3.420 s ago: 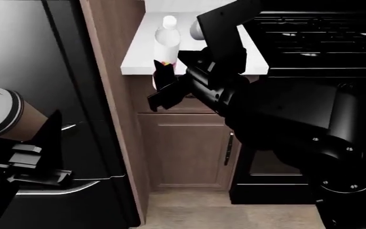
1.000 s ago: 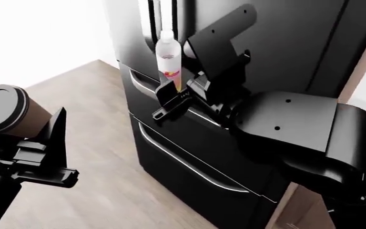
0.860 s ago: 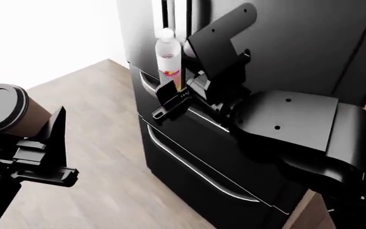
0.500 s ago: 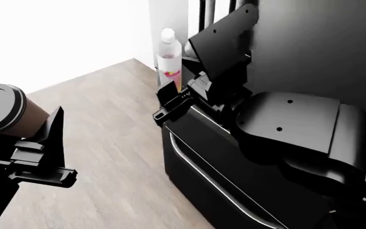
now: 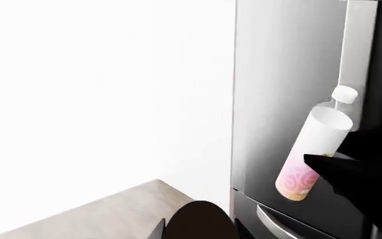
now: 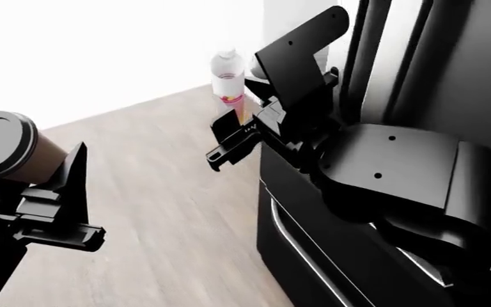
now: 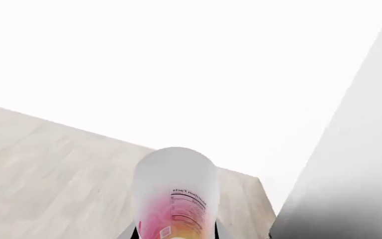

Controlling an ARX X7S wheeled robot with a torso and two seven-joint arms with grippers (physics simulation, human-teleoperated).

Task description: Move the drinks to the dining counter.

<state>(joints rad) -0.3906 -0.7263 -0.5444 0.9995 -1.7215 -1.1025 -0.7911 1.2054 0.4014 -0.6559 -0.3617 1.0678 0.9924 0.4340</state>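
In the head view, a brown paper coffee cup (image 6: 11, 150) with a black lid sits tilted in my left gripper (image 6: 34, 182), which is shut on it at the lower left. The left wrist view shows the cup's dark rounded edge between the fingers. A clear pink-labelled bottle (image 6: 227, 80) stands upright in my right gripper (image 6: 238, 121), which is shut around its middle. The same bottle (image 7: 175, 191) fills the lower middle of the right wrist view, and the bottle (image 5: 314, 149) also shows in the left wrist view. The dining counter is out of view.
A tall black fridge (image 6: 416, 77) stands close on the right behind my right arm, with a silver drawer handle (image 6: 301, 256) low down. Light wood floor (image 6: 160, 192) stretches to the left and ahead, up to a white wall (image 6: 100, 38).
The view has swung: the fridge has slid to the right, and more floor and white wall show. Both grippers keep the same hold on the cup and the bottle.
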